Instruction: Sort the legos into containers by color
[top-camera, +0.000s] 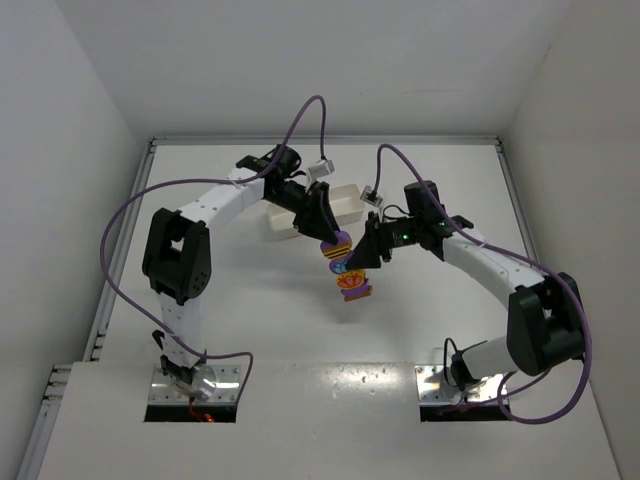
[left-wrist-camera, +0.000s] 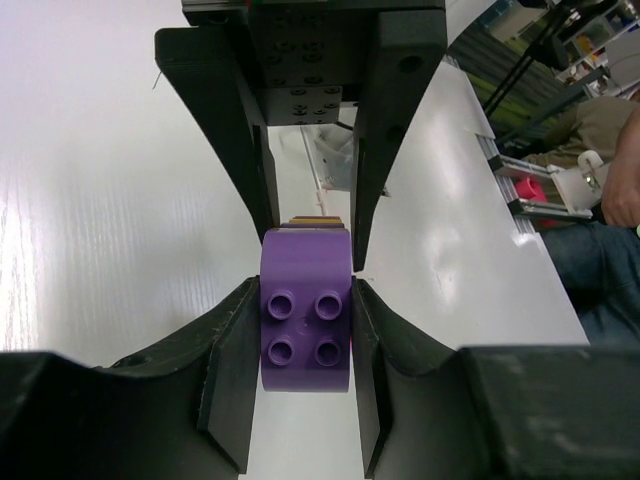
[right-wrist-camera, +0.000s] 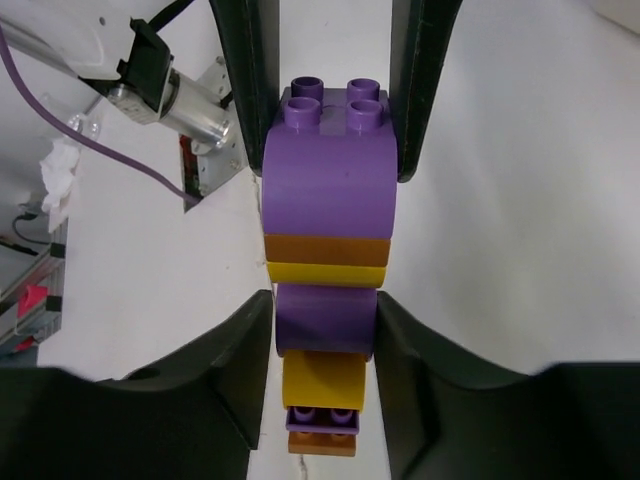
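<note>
We list one stack of legos near the tray, which the left arm half hides, contents unseen. Fingers closed: the left gripper pinches the top purple brick, the right gripper a lower purple brick.

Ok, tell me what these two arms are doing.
Both arms hold one stack of purple, orange and yellow legos between them, in front of the white tray. The left fingers clamp the top purple brick; the right fingers clamp a lower purple brick. The stack is in one piece, so they look set to pull it apart.
</note>
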